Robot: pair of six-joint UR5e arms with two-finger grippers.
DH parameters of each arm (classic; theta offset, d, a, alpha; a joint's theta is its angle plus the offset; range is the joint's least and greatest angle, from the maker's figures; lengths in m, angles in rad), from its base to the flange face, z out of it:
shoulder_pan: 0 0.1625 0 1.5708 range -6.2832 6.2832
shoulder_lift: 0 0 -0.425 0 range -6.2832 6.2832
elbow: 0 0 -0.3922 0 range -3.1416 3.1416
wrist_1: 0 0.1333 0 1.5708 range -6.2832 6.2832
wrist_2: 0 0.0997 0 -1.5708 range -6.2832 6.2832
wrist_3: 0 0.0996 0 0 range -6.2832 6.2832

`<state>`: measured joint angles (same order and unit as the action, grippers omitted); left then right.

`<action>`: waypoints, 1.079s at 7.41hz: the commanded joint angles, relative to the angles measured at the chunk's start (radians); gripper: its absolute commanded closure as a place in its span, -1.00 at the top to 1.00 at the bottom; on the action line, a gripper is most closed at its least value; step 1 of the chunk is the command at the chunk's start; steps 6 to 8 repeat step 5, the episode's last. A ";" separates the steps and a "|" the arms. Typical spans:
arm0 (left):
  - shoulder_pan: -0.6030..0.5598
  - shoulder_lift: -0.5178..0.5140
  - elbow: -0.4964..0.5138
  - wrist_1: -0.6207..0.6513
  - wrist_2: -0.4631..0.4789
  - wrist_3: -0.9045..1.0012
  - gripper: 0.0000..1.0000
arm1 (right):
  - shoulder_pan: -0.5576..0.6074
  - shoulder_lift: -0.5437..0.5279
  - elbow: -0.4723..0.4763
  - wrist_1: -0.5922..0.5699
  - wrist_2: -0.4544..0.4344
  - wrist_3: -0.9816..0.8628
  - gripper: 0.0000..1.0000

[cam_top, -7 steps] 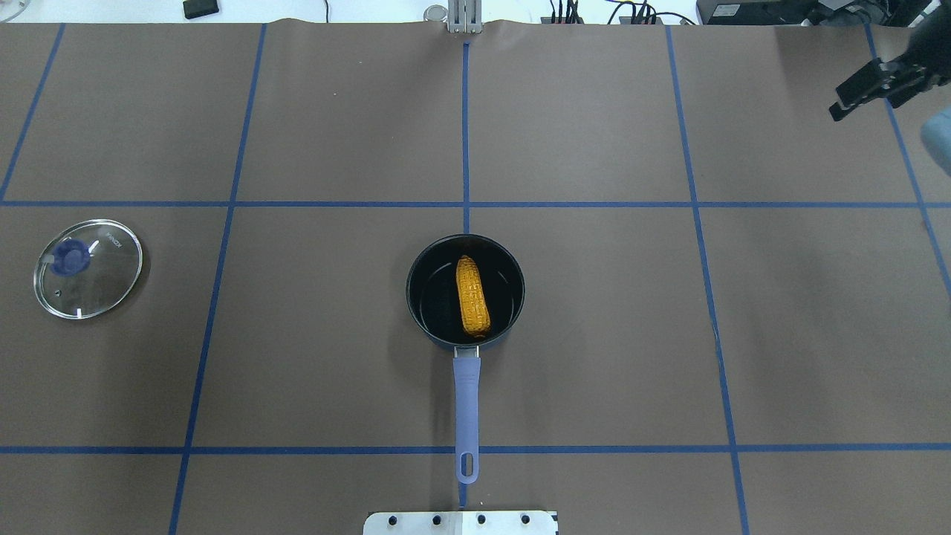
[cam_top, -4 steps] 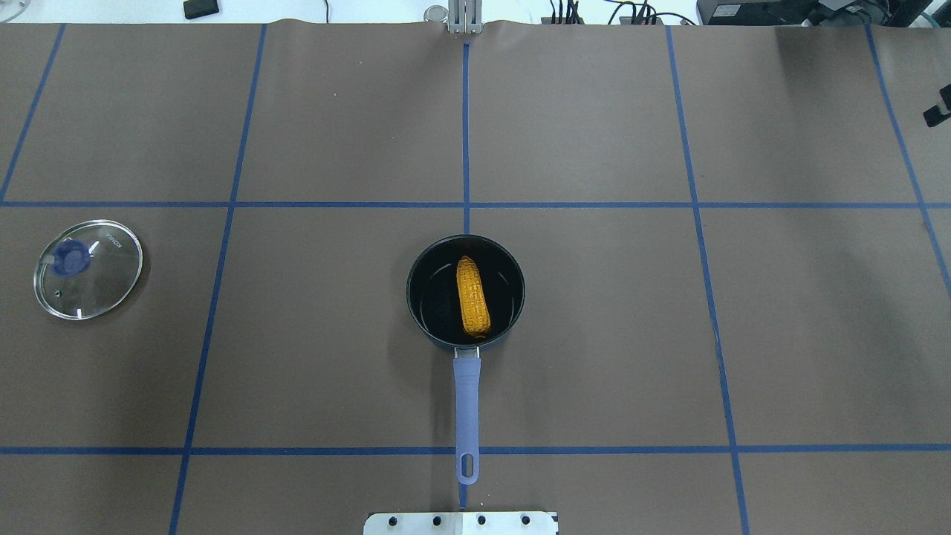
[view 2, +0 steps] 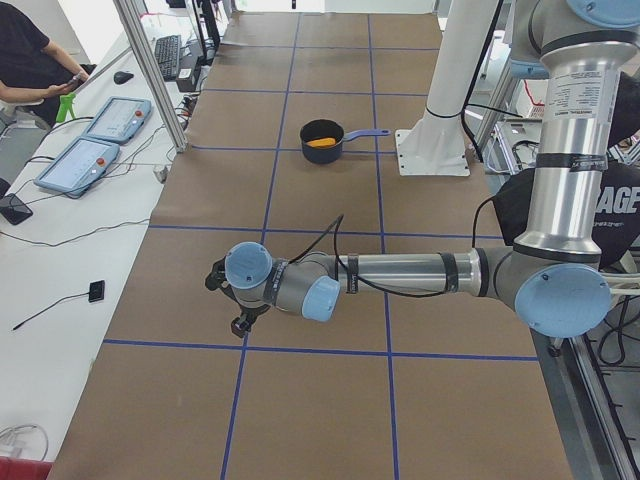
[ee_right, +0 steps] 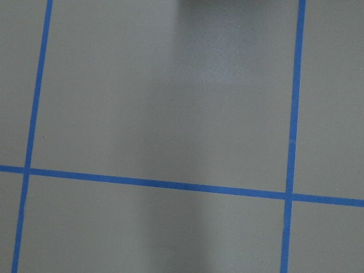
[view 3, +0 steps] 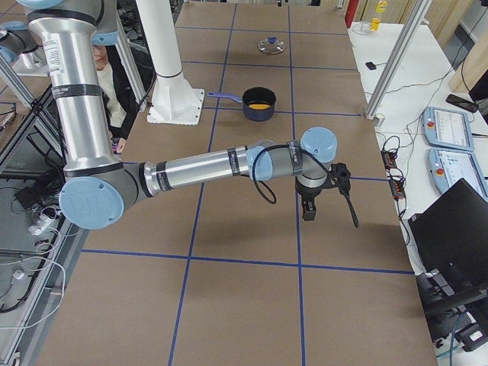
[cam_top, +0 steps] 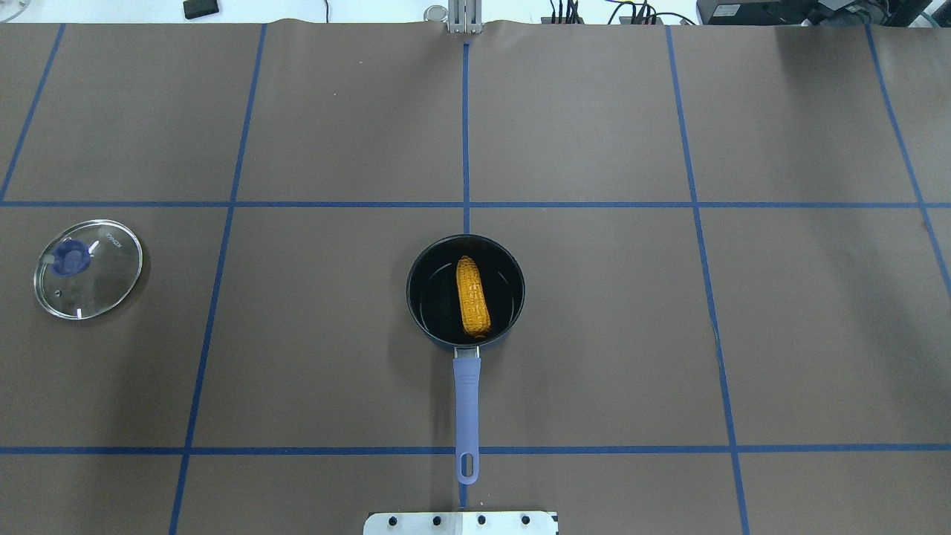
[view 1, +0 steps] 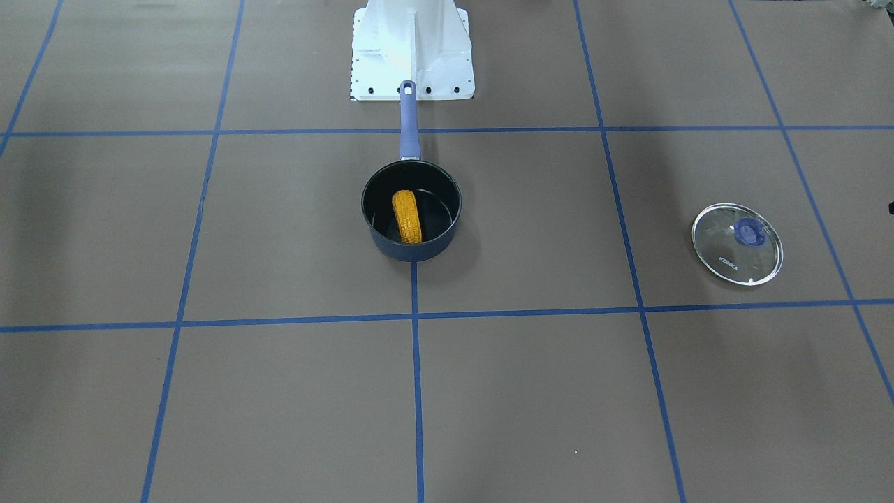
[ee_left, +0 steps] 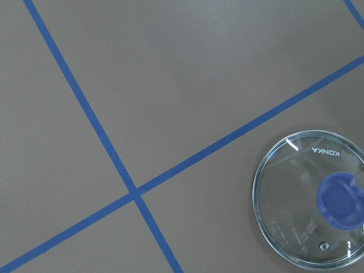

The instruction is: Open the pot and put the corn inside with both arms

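The dark navy pot (cam_top: 410, 305) stands uncovered at the table's middle, its periwinkle handle (cam_top: 466, 401) pointing toward the robot base. The orange-yellow corn (cam_top: 472, 297) lies inside it, also seen in the front view (view 1: 407, 216). The glass lid (cam_top: 88, 269) lies flat on the table far to the pot's left, knob up; the left wrist view shows it too (ee_left: 310, 199). The left gripper (view 2: 222, 300) hangs near the lid's end of the table, the right gripper (view 3: 331, 217) over the opposite end. Both show only in the side views, and both are open.
The brown table cover carries a blue tape grid (cam_top: 466, 204). The white robot base plate (cam_top: 461, 522) sits just beyond the handle's tip. Operator desks with tablets (view 2: 85, 160) line the far side of the table.
The right gripper moved off the right edge of the overhead view and no longer shows there. Pot, corn and lid have not moved.
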<state>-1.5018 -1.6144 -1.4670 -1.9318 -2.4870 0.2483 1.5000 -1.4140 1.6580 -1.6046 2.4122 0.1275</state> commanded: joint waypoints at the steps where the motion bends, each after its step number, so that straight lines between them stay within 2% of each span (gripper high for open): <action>1: -0.017 0.001 0.002 -0.001 -0.001 0.000 0.95 | 0.002 0.004 -0.004 -0.001 -0.028 -0.003 1.00; 8: -0.017 0.002 0.000 0.000 -0.001 0.000 0.95 | 0.002 -0.005 -0.009 -0.001 -0.027 -0.003 1.00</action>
